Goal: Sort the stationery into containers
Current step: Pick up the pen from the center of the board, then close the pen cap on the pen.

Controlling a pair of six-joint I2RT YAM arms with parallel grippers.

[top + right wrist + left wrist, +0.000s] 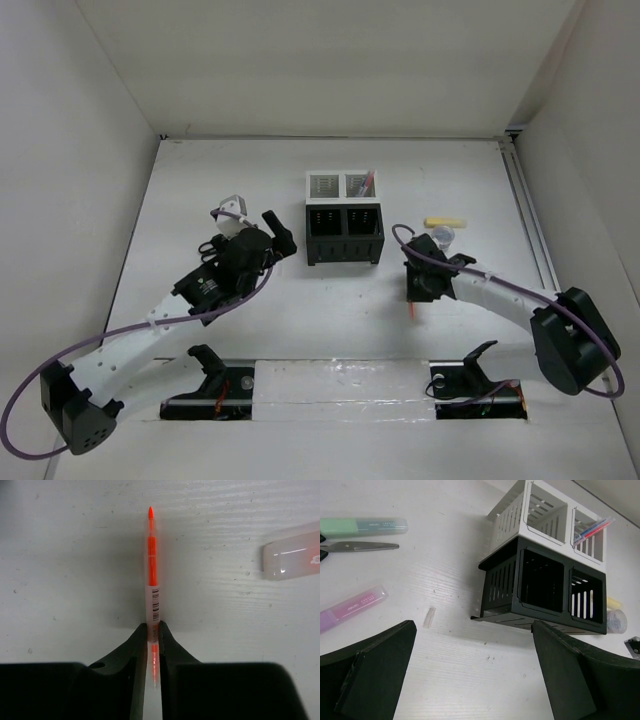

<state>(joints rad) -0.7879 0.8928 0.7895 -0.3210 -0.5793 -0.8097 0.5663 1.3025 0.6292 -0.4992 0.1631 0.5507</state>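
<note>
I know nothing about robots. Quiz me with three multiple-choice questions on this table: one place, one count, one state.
1. Which bin of the cluster holds pens? A) near left B) near right C) far right
2. How many bins are there? A) two B) four C) six
3. The right gripper is: A) shut on the orange pen B) wide open C) shut on nothing
1 C: pens poke from the far right white bin. 2 B: two white behind two black. 3 A: its jaws pinch the barrel.
</note>
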